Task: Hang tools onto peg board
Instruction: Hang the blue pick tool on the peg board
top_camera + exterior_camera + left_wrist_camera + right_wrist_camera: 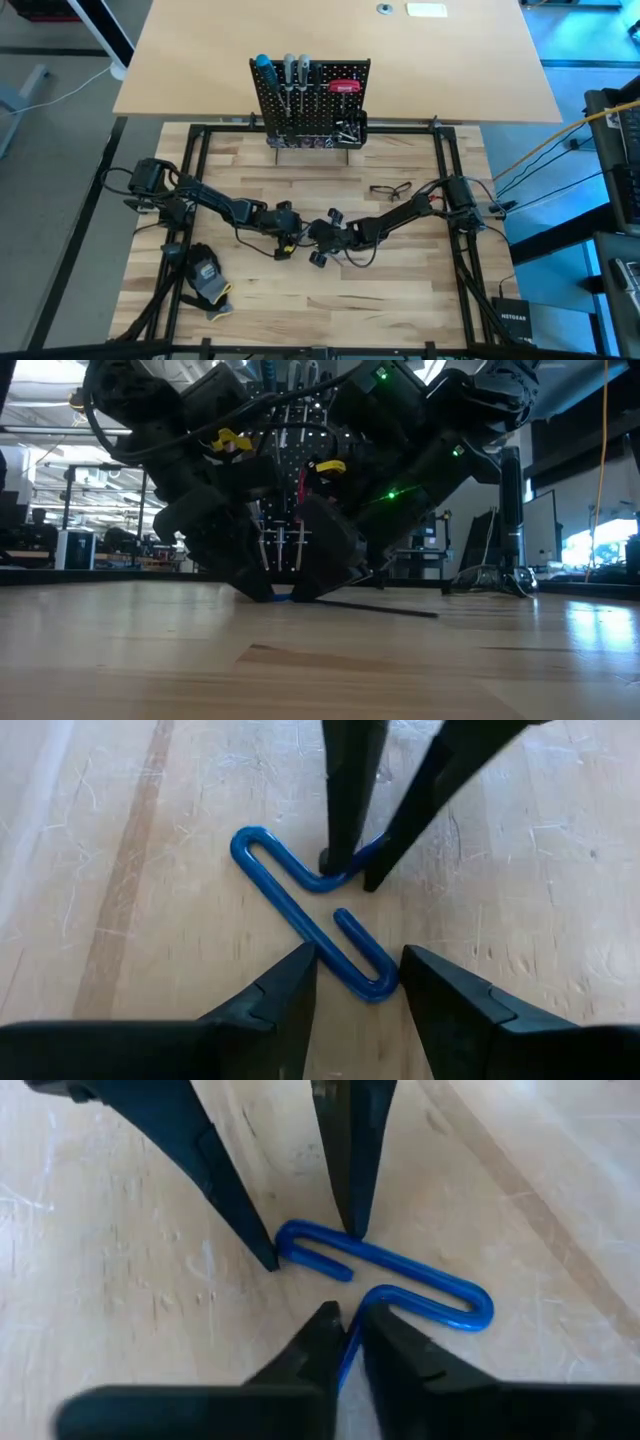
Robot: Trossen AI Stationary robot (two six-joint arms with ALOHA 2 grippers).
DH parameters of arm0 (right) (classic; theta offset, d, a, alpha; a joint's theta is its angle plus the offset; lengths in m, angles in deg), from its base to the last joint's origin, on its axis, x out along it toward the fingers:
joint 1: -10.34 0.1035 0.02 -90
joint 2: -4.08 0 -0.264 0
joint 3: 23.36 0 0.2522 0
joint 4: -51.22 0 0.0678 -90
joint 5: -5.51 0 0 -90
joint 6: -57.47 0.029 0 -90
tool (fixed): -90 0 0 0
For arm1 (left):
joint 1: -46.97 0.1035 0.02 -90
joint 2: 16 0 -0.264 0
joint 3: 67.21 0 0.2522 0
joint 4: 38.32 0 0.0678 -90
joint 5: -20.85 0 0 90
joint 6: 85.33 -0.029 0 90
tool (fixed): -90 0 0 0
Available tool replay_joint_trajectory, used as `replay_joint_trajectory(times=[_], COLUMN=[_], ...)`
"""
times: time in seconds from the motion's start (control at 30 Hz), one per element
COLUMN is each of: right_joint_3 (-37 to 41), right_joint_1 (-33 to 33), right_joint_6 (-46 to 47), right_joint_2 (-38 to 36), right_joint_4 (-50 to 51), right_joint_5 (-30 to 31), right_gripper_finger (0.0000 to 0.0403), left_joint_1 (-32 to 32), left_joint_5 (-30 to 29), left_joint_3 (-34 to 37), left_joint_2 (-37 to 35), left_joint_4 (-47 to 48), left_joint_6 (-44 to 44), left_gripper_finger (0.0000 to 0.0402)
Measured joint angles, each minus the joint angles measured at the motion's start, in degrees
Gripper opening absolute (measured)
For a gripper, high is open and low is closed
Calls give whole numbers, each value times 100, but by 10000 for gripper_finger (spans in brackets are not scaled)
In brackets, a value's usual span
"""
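A blue S-shaped hook point(300, 910) lies flat on the wooden table between my two grippers; it also shows in the right wrist view point(420, 1275). My right gripper point(348, 1325) is shut on one end of it. My left gripper point(355, 970) is open, with its fingers on either side of the hook's other bend point(375, 985). The black peg board point(310, 100) stands upright at the far side. It carries screwdrivers with blue point(263, 68) and grey handles and a small bin point(350, 128). My right gripper pinches the hook's end leg point(347, 1352) between its two fingers, beside the bend. The fingers point(345, 820) slant down onto it from the table's right. The hook lies flat on the table. Whether my left gripper's fingers touch the other bend, I cannot tell.
A black-and-yellow glove point(205, 275) lies near the front left. Safety glasses point(390, 190) lie to the right of the middle. A thin dark rod or cable point(370, 607) lies on the table by the grippers. Bare wood lies between the grippers and the peg board.
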Motion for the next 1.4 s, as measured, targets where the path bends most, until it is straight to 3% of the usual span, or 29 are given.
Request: replay_joint_trajectory(times=[0.1, 0.43, 0.73, 1.03, 1.4], right_joint_3=[2, 21, 90, 72, 61], right_joint_1=[0, -4, 191, 408, 435], right_joint_6=[1, -300, -821, -1343, -887], right_joint_2=[22, -88, -574, -897, -999], right_joint_4=[-8, -2, 362, 330, 670], right_joint_5=[25, 73, 941, 1316, 789], right_gripper_finger=[13, 2, 0, 0, 16], left_joint_1=[2, 2, -125, -195, -205], left_joint_5=[73, 164, 89, -101, -206], left_joint_3=[2, 13, 24, 22, 17], left_joint_2=[3, -230, -933, -852, -584], left_joint_4=[-5, 41, 817, 466, 280], left_joint_6=[7, 27, 502, 556, 225], left_gripper_finger=[143, 143, 143, 143, 143])
